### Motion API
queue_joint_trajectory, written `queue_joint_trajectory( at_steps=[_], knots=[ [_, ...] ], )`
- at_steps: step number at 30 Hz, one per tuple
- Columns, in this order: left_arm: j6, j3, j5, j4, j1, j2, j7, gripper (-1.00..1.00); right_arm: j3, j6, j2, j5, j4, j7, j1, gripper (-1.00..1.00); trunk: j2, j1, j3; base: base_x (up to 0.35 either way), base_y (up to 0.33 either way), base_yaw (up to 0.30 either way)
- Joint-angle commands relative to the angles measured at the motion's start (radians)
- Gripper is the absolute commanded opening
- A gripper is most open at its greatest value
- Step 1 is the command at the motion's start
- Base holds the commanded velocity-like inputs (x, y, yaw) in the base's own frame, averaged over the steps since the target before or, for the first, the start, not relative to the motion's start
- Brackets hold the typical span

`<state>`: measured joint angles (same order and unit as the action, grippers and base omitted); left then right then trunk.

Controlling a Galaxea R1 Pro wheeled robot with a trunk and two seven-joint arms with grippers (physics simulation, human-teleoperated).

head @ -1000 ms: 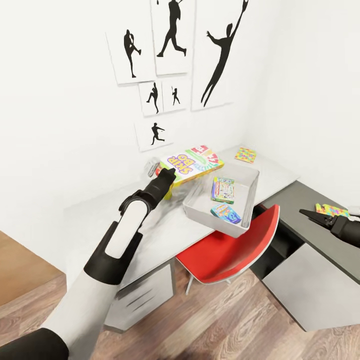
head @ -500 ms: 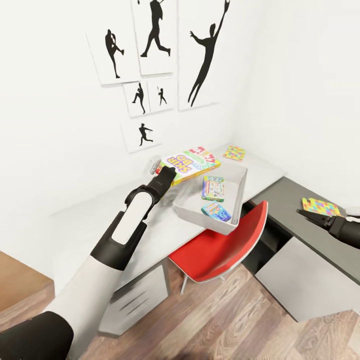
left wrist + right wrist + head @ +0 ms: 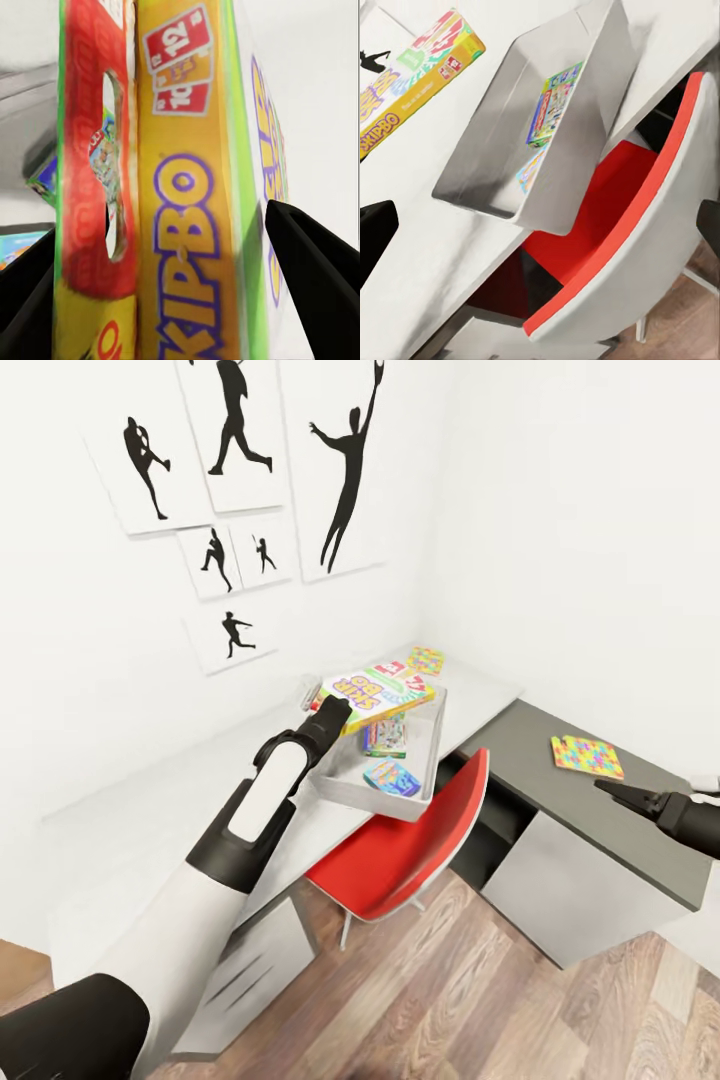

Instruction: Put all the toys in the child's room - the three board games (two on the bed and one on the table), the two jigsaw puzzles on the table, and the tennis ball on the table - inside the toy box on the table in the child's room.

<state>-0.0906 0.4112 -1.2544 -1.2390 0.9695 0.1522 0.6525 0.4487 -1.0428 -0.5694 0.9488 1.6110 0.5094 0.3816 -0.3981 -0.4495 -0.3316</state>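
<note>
Here the left pincer (image 3: 333, 712) was clenched on the Skip-Bo board game (image 3: 378, 694), its dark fingers (image 3: 315, 277) pressed against both broad faces of the yellow-and-red box (the left wrist view showed the box edge-on between them). That box was held over the back-left rim of the toy box (image 3: 345, 788), part of it above the open tray.

The toy box sat on the pale tabletop (image 3: 130, 830), at its front edge, just above the red chair (image 3: 400, 860). Inside the toy box lay two smaller board games: one many-coloured (image 3: 386, 736) and, nearer the front wall, a blue one (image 3: 391, 776). Beyond the toy box, near the wall corner, a jigsaw puzzle (image 3: 426, 660) lay flat on the tabletop.

To the right of the toy box, on the lower dark grey cabinet (image 3: 520, 750), a second jigsaw puzzle (image 3: 586, 756) lay flat. The right pincer (image 3: 622, 792) hovered near that puzzle without touching it; whether it was released or clenched I cannot tell.
</note>
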Motion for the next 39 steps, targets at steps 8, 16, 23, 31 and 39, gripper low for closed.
queue_joint_trajectory(
  at_steps=[8,16,23,31,39],
  knots=[
    [-0.006,-0.009,0.000,0.056,0.004,-0.008,0.015,-1.00,0.001,-0.004,0.000,-0.008,0.000,0.008,0.002,1.00,-0.002,-0.001,-0.002,0.000,0.000,-0.215],
    [-0.018,-0.032,0.001,0.087,0.005,-0.011,0.025,-1.00,0.001,-0.004,0.000,-0.008,0.000,0.008,0.002,1.00,-0.002,-0.001,-0.002,0.000,0.000,-0.061],
    [-0.020,-0.046,0.000,0.148,0.019,-0.010,0.026,-1.00,0.001,-0.004,0.000,-0.008,0.000,0.008,0.002,1.00,-0.002,-0.001,-0.002,0.000,0.000,-0.015],
    [0.000,-0.048,0.002,0.172,0.035,-0.005,0.029,-1.00,0.001,-0.004,0.000,-0.008,0.000,0.008,0.002,1.00,-0.002,-0.001,-0.002,0.000,0.000,-0.005],
    [0.009,-0.048,0.008,0.183,0.063,-0.004,0.030,-1.00,0.001,-0.004,0.000,-0.008,0.000,0.008,0.002,1.00,-0.002,-0.001,-0.002,0.000,0.000,-0.001]
  ],
)
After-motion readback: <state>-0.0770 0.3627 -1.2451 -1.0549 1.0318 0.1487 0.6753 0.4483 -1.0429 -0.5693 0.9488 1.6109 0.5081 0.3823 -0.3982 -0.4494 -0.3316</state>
